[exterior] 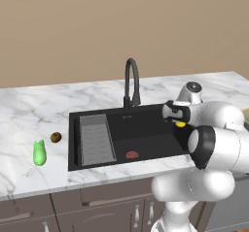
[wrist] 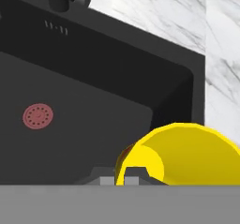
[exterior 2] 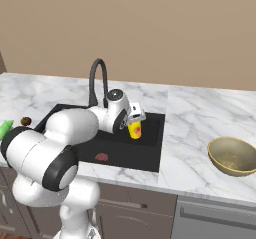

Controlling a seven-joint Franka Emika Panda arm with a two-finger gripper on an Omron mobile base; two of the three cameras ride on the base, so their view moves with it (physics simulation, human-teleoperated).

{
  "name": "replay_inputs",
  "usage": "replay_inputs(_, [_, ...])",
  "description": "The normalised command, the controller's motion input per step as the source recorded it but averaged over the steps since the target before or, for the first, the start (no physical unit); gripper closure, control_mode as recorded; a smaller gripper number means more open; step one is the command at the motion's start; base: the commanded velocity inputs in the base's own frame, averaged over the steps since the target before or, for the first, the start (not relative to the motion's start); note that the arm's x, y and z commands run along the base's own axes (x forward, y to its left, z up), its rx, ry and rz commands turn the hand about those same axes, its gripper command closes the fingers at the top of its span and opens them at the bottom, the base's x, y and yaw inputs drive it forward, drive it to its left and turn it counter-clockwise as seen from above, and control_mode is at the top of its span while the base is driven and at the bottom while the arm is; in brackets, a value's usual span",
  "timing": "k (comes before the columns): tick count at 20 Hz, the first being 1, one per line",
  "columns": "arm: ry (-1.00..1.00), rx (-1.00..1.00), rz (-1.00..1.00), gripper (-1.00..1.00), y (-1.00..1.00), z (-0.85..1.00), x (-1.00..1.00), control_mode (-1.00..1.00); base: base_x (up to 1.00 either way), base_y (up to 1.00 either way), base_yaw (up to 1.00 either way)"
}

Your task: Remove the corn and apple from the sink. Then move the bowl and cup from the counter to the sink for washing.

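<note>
The jaws (exterior 2: 135,121) are clamped on the yellow cup (exterior 2: 134,129) above the sink (exterior 2: 150,153); corn (exterior: 39,153), apple (exterior: 56,137) and bowl (exterior 2: 233,155) rest on the worktop (exterior 2: 190,123).

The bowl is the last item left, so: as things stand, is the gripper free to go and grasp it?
Probably not yet. The gripper is shut on the cup over the sink. The bowl sits alone on the counter, nothing blocking it.

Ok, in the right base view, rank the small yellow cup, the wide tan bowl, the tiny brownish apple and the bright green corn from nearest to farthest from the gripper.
1. Small yellow cup: held in the shut gripper, over the black sink.
2. Wide tan bowl: on the white marble counter, right of the sink.
3. Tiny brownish apple: counter, left of the sink.
4. Bright green corn: far left edge.
</note>
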Motion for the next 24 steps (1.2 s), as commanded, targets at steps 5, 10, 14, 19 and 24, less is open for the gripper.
replay_inputs(5, [0.08, 0.00, 0.00, 1.00, 0.00, -0.22, 0.09, -1.00, 0.00, 0.00, 0.00])
replay_inputs(10, [0.01, 0.02, 0.03, 1.00, -0.02, -0.25, 0.03, -1.00, 0.00, 0.00, 0.00])
replay_inputs(14, [0.00, 0.02, 0.04, 1.00, 0.00, -0.24, 0.03, -1.00, 0.00, 0.00, 0.00])
replay_inputs(19, [0.00, 0.03, 0.02, 1.00, -0.01, -0.25, 0.11, -1.00, 0.00, 0.00, 0.00])
replay_inputs(24, [0.01, 0.00, 0.00, 1.00, 0.00, -0.19, 0.23, -1.00, 0.00, 0.00, 0.00])
